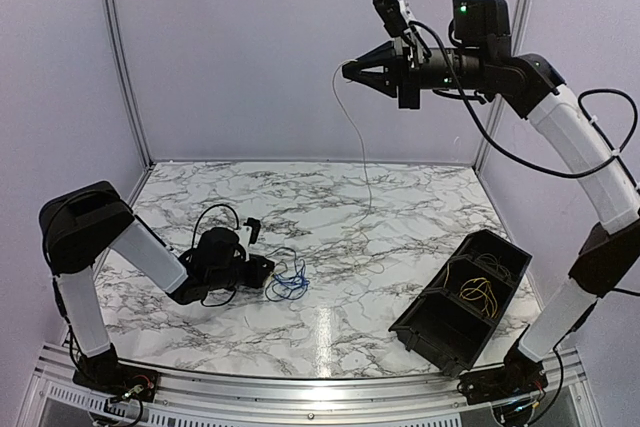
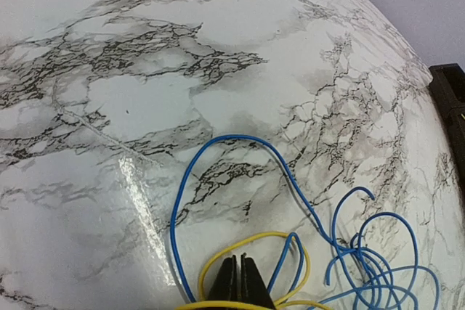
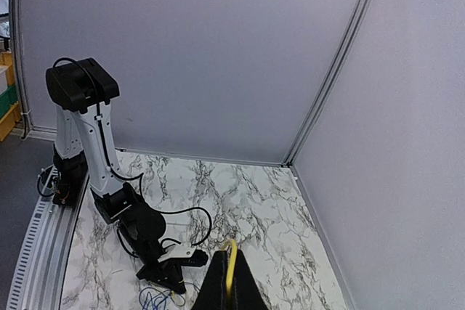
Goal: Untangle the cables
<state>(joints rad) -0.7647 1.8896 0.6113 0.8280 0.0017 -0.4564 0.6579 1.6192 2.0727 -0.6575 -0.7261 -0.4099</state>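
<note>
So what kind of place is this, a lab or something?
Probably a robotics lab test cell: pale panel walls enclose a marble-patterned table, a left arm and right arm are mounted at its edge, and a black bin holds wires.

I have checked all three camera views and can read no text, label, brand, number or sign on any surface in them.
</note>
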